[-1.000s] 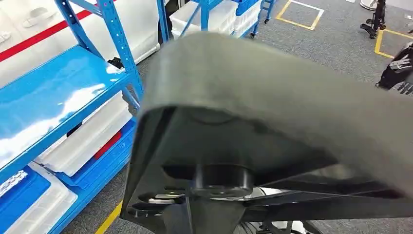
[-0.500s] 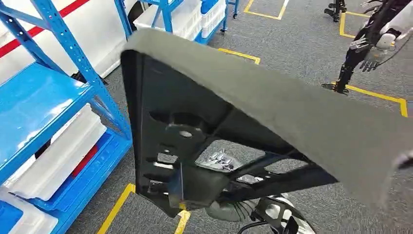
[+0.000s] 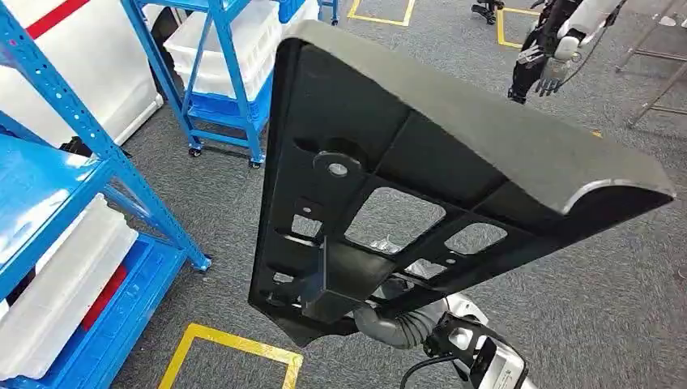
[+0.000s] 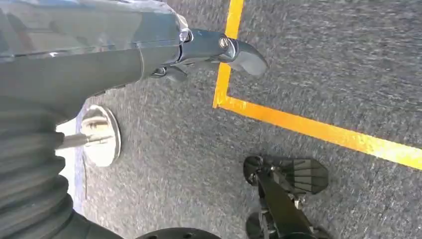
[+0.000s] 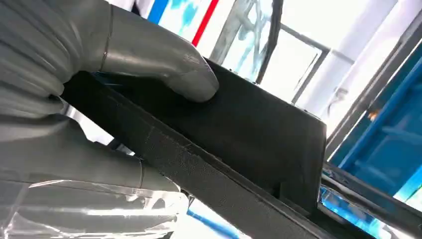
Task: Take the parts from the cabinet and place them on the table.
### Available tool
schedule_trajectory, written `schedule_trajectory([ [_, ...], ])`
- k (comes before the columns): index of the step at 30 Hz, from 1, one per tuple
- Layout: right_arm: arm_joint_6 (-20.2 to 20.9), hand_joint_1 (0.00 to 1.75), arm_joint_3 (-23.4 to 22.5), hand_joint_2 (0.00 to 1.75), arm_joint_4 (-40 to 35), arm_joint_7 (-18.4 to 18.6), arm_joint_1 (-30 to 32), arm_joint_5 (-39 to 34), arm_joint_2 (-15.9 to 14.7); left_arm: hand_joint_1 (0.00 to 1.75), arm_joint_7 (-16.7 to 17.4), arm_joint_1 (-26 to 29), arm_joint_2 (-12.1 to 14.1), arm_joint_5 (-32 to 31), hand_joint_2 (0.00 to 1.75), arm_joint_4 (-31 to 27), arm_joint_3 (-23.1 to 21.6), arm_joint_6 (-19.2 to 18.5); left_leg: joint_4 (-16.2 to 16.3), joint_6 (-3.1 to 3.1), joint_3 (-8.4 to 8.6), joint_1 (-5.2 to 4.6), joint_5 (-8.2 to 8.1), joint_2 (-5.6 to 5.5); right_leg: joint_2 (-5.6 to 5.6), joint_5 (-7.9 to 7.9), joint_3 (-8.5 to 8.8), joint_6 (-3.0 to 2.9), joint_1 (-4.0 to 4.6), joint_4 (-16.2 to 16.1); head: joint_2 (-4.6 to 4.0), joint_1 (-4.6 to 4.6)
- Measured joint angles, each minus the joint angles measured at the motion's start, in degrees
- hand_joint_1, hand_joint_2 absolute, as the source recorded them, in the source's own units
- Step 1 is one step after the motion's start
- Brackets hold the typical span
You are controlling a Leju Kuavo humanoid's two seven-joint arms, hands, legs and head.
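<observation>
Your part is a large black moulded plastic panel (image 3: 421,174) with a grey top face, ribbed underside and several cut-out windows. It is up in the air, tilted, close in front of the head camera, well above the grey carpet floor (image 3: 567,308). The right robot hand (image 5: 94,107) grips it: in the right wrist view you see the thick grey thumb (image 5: 164,62) pressed flat on one black face of the panel (image 5: 239,144) while the other fingers lie against the opposite side, so the edge is clamped between them. In the head view the right arm's ribbed grey wrist cover (image 3: 397,324) shows just under the panel's lower corner.

The left robot hand (image 4: 219,50) hangs over the carpet, holding nothing; you can see one grey fingertip stretched out, but you cannot tell how the rest of the fingers lie.

To the left stands a blue steel shelving rack (image 3: 73,154) with white plastic bins (image 3: 65,284) on its lower levels. A second blue rack on castors (image 3: 219,73) stands further back with more white bins. Yellow tape lines (image 3: 231,348) mark the carpet. Another humanoid robot (image 3: 559,40) stands at the far right.
</observation>
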Motion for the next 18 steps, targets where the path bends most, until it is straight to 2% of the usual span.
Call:
schedule_trajectory([
  [1,0.02,1.75,-0.22,1.75,-0.02,0.00,-0.01,-0.13,-0.09,0.00,0.04,0.00,0.00,-0.07,1.75,0.00,0.00,0.15,0.13,-0.24,0.23,-0.01,-0.28,0.49,-1.63,2.19,3.27,-0.21,0.07,-5.68,0.00,0.00],
  [2,0.04,1.75,-0.48,1.75,-0.09,0.00,-0.01,-0.22,-0.15,0.00,0.04,0.03,0.07,-0.11,1.75,0.00,0.04,0.22,0.19,-0.56,0.38,-0.21,-0.53,0.92,-4.30,1.41,4.81,-0.52,0.52,-8.64,0.00,0.00],
  [3,0.07,1.75,-0.76,1.75,-0.18,-0.02,0.02,-0.24,-0.17,0.00,0.04,0.04,0.15,-0.18,1.75,0.00,0.11,0.48,0.46,-0.98,0.36,-0.54,-0.78,1.31,-3.37,1.82,4.69,-0.98,0.84,-8.84,0.00,0.00],
  [6,-0.35,1.75,-1.51,1.75,-0.22,-0.04,0.29,0.18,-0.55,0.00,-0.22,-0.16,0.44,-0.50,1.75,0.00,0.28,1.18,0.16,-1.80,0.91,-0.50,-0.96,2.90,-1.49,1.75,4.37,-1.63,1.17,-8.69,0.00,0.00],
  [7,-0.50,1.75,-1.77,1.75,-0.53,-0.04,0.63,0.11,-0.79,0.00,-0.42,-0.23,0.55,-0.48,1.75,-0.02,0.33,1.18,0.32,-2.26,1.07,-0.35,-1.39,2.76,-0.93,2.00,4.72,-2.09,0.66,-9.18,0.00,0.00],
  [8,-0.66,1.75,-2.10,1.75,-0.83,-0.07,0.90,0.00,-0.94,0.00,-0.72,-0.26,0.63,-0.48,1.75,-0.02,0.39,1.18,1.41,-2.48,0.73,-0.08,-2.49,0.18,-0.40,2.11,4.83,-2.29,0.57,-9.35,0.00,0.00],
  [9,-0.81,1.75,-2.29,1.75,-0.98,-0.07,0.91,-0.04,-1.01,0.00,-0.94,-0.19,0.74,-0.48,1.75,-0.02,0.50,1.18,4.56,-2.54,-0.68,0.00,-4.52,-1.61,0.10,2.11,4.79,-2.55,0.56,-9.35,0.00,-0.02],
  [10,-0.98,1.75,-2.36,1.75,-1.18,-0.04,1.16,-0.09,-1.05,0.00,-1.05,-0.08,1.05,-0.37,1.75,-0.02,0.70,1.25,9.14,-2.59,-2.81,0.04,-6.82,-2.32,0.74,2.15,4.78,-2.86,0.63,-9.35,0.00,0.00],
  [11,-1.03,1.75,-2.49,1.75,-1.48,-0.06,1.74,-0.09,-1.24,0.00,-1.27,0.10,1.31,-0.31,1.75,-0.02,1.05,1.35,14.17,-2.64,-5.26,0.01,-8.92,-2.77,1.43,2.14,4.76,-2.93,0.75,-9.33,0.00,0.00],
  [12,-1.07,1.75,-2.56,1.75,-1.66,-0.04,2.41,-0.11,-1.33,0.00,-1.38,0.21,1.51,-0.31,1.75,-0.02,1.31,1.49,17.81,-2.64,-7.11,0.01,-9.85,-2.99,2.10,2.13,4.78,-2.97,0.90,-9.32,0.00,0.00],
  [13,-1.16,1.75,-2.62,1.75,-1.84,-0.04,3.03,-0.11,-1.44,0.00,-1.58,0.36,1.77,-0.31,1.75,-0.02,1.38,1.53,18.79,-2.53,-7.93,0.01,-9.19,-3.02,2.90,2.12,4.84,-2.97,0.97,-9.29,0.00,0.00],
  [14,-1.38,1.75,-2.66,1.75,-1.97,-0.04,3.49,-0.09,-1.51,0.00,-1.92,0.42,1.95,-0.39,1.75,-0.02,1.38,1.42,16.93,-2.37,-7.32,0.01,-7.29,-3.05,3.65,2.12,4.92,-2.96,1.01,-9.25,0.00,0.00],
  [15,-1.79,1.75,-2.78,1.75,-2.30,-0.04,3.85,-0.04,-1.55,0.00,-2.25,0.38,2.07,-0.81,1.75,-0.02,1.38,1.09,12.54,-2.13,-5.57,0.01,-4.40,-3.30,4.46,2.11,5.01,-2.95,1.02,-9.17,0.00,0.00],
  [16,-2.21,1.75,-2.86,1.75,-2.65,-0.04,4.06,-0.02,-1.57,0.00,-2.58,0.29,2.34,-0.94,1.75,-0.02,1.38,0.72,6.88,-1.84,-3.11,0.01,-1.28,-4.22,5.18,2.07,5.17,-2.88,1.02,-9.07,0.00,0.00],
  [17,-2.55,1.75,-2.86,1.75,-3.03,-0.06,4.24,0.00,-1.57,0.00,-2.99,0.29,2.58,-1.31,1.75,-0.02,1.38,0.44,2.26,-1.48,-1.31,0.03,0.21,-6.77,5.80,2.02,5.14,-2.80,0.92,-9.02,0.00,0.00],
  [18,-2.76,1.75,-2.86,1.75,-3.21,-0.07,4.35,0.00,-1.57,0.00,-3.15,0.30,2.82,-1.51,1.75,-0.02,1.38,0.22,1.44,-1.36,-0.95,0.20,-0.33,-8.47,6.32,2.07,4.81,-2.48,1.16,-8.78,0.00,0.00],
])
